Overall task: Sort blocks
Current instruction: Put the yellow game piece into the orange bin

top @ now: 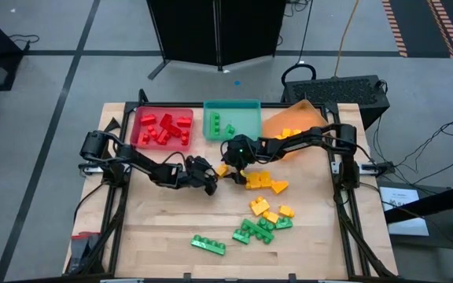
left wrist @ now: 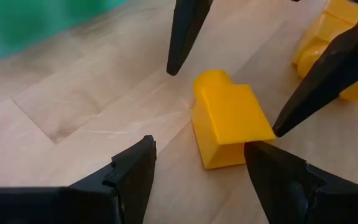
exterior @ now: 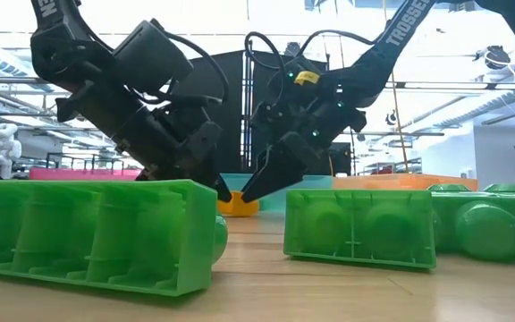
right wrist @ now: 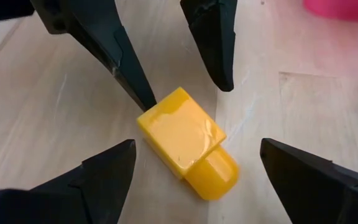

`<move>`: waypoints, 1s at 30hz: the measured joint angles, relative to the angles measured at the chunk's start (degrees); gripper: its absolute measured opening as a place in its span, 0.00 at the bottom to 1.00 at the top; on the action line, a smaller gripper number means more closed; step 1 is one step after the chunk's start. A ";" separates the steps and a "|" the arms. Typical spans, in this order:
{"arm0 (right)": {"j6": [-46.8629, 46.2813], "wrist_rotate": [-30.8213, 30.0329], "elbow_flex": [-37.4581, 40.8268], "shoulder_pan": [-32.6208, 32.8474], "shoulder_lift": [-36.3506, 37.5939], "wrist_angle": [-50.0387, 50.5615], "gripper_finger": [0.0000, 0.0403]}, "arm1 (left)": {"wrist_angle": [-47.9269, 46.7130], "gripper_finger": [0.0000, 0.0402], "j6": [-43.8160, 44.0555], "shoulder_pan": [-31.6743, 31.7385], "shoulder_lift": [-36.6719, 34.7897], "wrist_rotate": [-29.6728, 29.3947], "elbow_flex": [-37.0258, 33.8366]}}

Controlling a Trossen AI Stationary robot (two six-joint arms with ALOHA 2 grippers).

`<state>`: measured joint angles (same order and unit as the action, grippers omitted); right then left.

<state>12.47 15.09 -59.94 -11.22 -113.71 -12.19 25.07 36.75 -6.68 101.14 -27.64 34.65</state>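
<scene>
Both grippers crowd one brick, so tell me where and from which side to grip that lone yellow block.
Grip the yellow block across its two flat long sides, coming straight down. It lies on its side with its round stud pointing sideways, so the stud end gives poor purchase. The open right gripper already straddles it; the left gripper, also open, should probably back away.

Two grippers, left (exterior: 211, 183) and right (exterior: 256, 186), point down over a yellow block (exterior: 238, 207) behind big green blocks (exterior: 360, 226).

Your two arms are matte black with looping black cables, white TROSSEN lettering on the right one, tiny green lights, and tapered wedge-shaped black fingers (right wrist: 216, 37).
</scene>
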 joint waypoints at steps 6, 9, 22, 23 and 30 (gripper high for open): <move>0.42 0.00 0.00 0.00 0.00 -0.02 0.84 | 0.36 0.61 0.31 -0.02 0.00 0.87 0.00; 0.36 0.00 0.00 0.04 0.00 -0.04 0.84 | 1.50 0.61 0.28 -0.04 1.11 2.73 0.01; 0.15 -0.09 0.00 0.04 -1.60 1.28 0.84 | 8.07 0.61 -1.20 -0.19 8.50 3.38 4.36; -0.29 -0.15 0.00 0.04 -2.14 1.28 0.84 | 7.99 0.61 -1.65 -0.08 8.50 3.73 4.53; -3.52 -1.38 -0.20 0.11 -4.22 1.63 0.82 | 7.57 0.61 -2.62 0.02 8.48 4.90 4.70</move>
<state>8.94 13.72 -60.14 -11.11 -117.93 -10.56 32.64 34.13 -6.66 109.62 -22.74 39.35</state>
